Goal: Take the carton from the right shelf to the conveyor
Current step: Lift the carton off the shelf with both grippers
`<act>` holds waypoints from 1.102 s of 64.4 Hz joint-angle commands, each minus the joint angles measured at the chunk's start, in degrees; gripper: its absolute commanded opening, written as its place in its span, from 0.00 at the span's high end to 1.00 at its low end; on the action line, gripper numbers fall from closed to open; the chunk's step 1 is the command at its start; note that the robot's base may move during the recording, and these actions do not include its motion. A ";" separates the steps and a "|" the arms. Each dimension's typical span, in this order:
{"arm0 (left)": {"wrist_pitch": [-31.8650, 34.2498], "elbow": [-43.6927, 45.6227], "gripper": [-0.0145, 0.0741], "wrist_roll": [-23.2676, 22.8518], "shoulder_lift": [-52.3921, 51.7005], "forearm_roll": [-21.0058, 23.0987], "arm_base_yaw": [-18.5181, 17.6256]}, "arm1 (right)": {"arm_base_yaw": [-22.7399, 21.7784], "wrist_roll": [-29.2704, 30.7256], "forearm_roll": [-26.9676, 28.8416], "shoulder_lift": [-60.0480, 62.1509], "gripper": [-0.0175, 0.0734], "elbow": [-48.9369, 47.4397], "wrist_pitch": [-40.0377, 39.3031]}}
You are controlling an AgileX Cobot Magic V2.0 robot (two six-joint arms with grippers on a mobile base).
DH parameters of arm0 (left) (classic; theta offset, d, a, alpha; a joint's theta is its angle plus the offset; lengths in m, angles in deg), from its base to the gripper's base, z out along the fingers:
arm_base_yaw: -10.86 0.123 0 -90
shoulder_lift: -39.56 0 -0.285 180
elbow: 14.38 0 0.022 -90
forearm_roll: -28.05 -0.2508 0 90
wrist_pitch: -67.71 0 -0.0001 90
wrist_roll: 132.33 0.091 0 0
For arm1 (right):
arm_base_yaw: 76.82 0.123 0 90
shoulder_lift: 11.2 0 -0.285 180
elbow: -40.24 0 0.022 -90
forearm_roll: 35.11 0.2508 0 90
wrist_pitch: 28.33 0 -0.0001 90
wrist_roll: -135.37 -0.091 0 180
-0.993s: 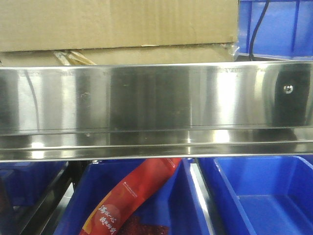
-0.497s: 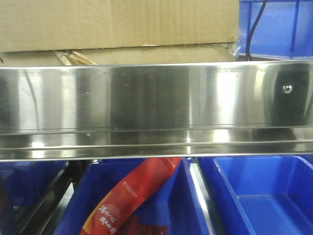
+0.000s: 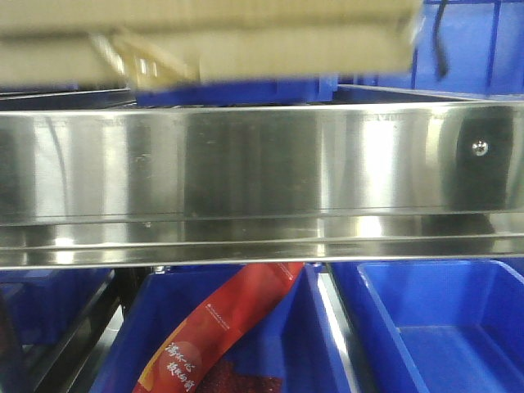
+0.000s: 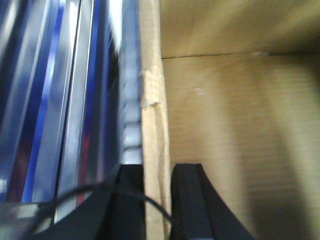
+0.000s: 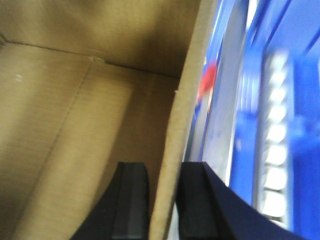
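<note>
carton (image 3: 246,53) above shelf (image 3: 246,164), gap beneath — edges pinched

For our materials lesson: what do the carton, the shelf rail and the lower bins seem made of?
Carton: matte brown cardboard, layered edge showing. Shelf rail: probably brushed stainless steel, streaky mirror-like reflections. Lower bins: likely moulded plastic, smooth, glossy, uniformly blue.

Above the rail of the right shelf (image 3: 262,164) you have a narrow slot, roofed by the carton (image 3: 246,49). Behind the rail, blue bins (image 3: 237,88) close it off; a black cable (image 3: 439,49) hangs above its right end.
</note>
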 commanded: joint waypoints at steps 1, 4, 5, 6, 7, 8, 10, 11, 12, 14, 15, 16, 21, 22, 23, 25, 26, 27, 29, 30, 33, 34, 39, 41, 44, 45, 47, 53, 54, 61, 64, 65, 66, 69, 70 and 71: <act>1.13 0.11 0.85 -0.09 -4.13 0.15 -1.25 | 0.70 -0.02 -0.82 4.73 0.88 1.73 -1.77; 1.13 -1.32 0.85 -0.09 -6.24 0.03 -2.19 | 1.19 -0.02 -0.82 6.77 0.88 3.61 -1.77; 1.13 -1.77 0.85 -0.09 -6.72 0.03 -2.43 | 1.50 -0.02 -0.82 7.68 0.88 4.55 -1.77; 1.13 -2.23 0.85 -0.09 -7.25 0.03 -2.72 | 1.65 -0.02 -0.82 8.24 0.88 5.21 -1.77; 1.13 -2.96 0.85 -0.09 -8.02 0.03 -3.19 | 1.91 -0.02 -0.82 9.15 0.88 6.25 -1.77; 1.13 -3.47 0.85 -0.09 -8.53 0.03 -3.53 | 2.10 -0.02 -0.82 9.78 0.88 6.99 -1.77; 1.13 -4.85 0.85 -0.09 -9.55 0.03 -4.44 | 2.49 -0.02 -0.82 11.32 0.88 8.95 -1.77; 1.13 -5.45 0.85 -0.09 -10.05 -0.10 -4.78 | 2.61 -0.02 -0.82 11.96 0.88 9.78 -1.77; 1.13 -6.40 0.85 -0.09 -10.81 -0.23 -5.33 | 2.80 -0.02 -0.82 12.58 0.88 10.66 -1.77; 1.13 -7.73 0.85 -0.09 -12.11 -0.37 -6.04 | 3.39 -0.02 -0.82 14.19 0.88 12.97 -1.77; 1.13 -8.40 0.85 -0.09 -12.61 -0.37 -6.37 | 3.63 -0.02 -0.82 14.83 0.88 13.92 -1.77; 1.13 -9.41 0.85 -0.09 -13.38 -0.37 -6.84 | 3.91 -0.02 -0.82 15.50 0.88 14.88 -1.77; 1.13 -13.27 0.85 -1.08 -15.82 -0.37 -8.40 | 4.97 -0.02 -0.82 19.63 0.88 20.93 -1.77; 1.13 -13.96 0.85 -1.09 -16.28 -0.37 -8.64 | 5.12 -0.02 -0.82 20.31 0.88 21.88 -1.77; 1.13 -14.66 0.85 -1.20 -16.96 -0.37 -8.92 | 5.26 -0.02 -0.82 20.99 0.88 22.80 -1.77; 1.13 -16.33 0.85 -1.37 -18.09 -0.37 -9.56 | 5.64 -0.02 -0.82 22.27 0.88 24.50 -1.77; 1.13 -17.00 0.85 -1.69 -18.52 -0.37 -9.80 | 5.69 -0.02 -0.82 23.22 0.88 25.68 -1.77; 1.13 -17.66 0.85 -2.02 -18.91 -0.37 -10.05 | 5.97 -0.15 -0.82 23.82 0.88 26.41 -1.77; 1.13 -18.88 0.85 -2.63 -19.70 -0.37 -10.53 | 6.23 -0.15 -0.82 25.29 0.88 28.01 -1.77; 1.13 -19.77 0.85 -2.63 -20.06 -0.37 -10.91 | 6.24 -0.15 -0.82 25.82 0.88 28.55 -1.77; 1.13 -21.39 0.85 -2.63 -21.26 -0.12 -11.69 | 6.56 -0.15 -0.82 27.30 0.88 29.82 -1.77; 1.13 -21.85 0.85 -2.63 -21.58 0.01 -11.94 | 6.65 -0.15 -0.82 27.73 0.88 30.16 -1.77; 1.13 -23.43 0.85 -2.74 -22.85 0.52 -13.35 | 6.65 -0.15 -0.77 29.64 0.88 30.81 -1.77; 1.13 -23.41 0.85 -2.91 -23.08 0.47 -13.86 | 6.65 -0.15 -0.77 30.15 0.88 30.81 -1.77; 1.13 -23.24 0.85 -3.64 -23.20 0.47 -14.71 | 6.65 -0.15 -0.77 30.91 0.88 30.81 -1.77; 1.13 -23.28 0.85 -3.65 -23.35 0.47 -14.83 | 6.65 -0.15 -0.77 31.13 0.88 30.81 -1.77; 1.13 -22.95 0.85 -3.65 -23.36 0.47 -15.32 | 6.65 -0.15 -0.77 31.55 0.88 30.81 -1.77; 1.13 -21.85 0.85 -3.65 -23.36 0.47 -15.93 | 6.65 -0.15 -0.77 32.57 0.88 30.70 -3.07; 1.13 -21.64 0.85 -3.65 -23.36 0.47 -16.03 | 6.65 -0.15 -0.77 32.69 0.88 30.70 -3.23; 1.13 -20.24 0.85 -3.65 -23.36 0.22 -16.03 | 6.65 -0.15 -0.77 32.81 0.88 30.62 -3.73; 1.13 -19.81 0.85 -3.65 -23.36 0.08 -16.03 | 6.65 -0.15 -0.77 32.81 0.88 30.62 -3.73; 1.13 -19.67 0.85 -3.65 -23.36 0.08 -16.03 | 6.65 -0.15 -0.77 32.81 0.88 30.62 -3.73; 1.13 -19.67 0.85 -3.65 -23.36 0.08 -16.03 | 6.65 -0.15 -0.77 32.81 0.88 30.62 -3.73; 1.13 -19.42 0.85 -3.65 -23.36 0.08 -16.03 | 6.65 -0.15 -0.77 32.81 0.88 30.62 -3.73; 1.13 -19.42 0.85 -3.65 -23.36 0.08 -16.03 | 6.65 -0.15 -0.67 32.81 0.88 30.62 -3.72; 1.13 -19.42 0.85 -3.65 -23.36 0.08 -16.03 | 6.65 -0.15 -0.67 32.81 0.88 30.62 -3.72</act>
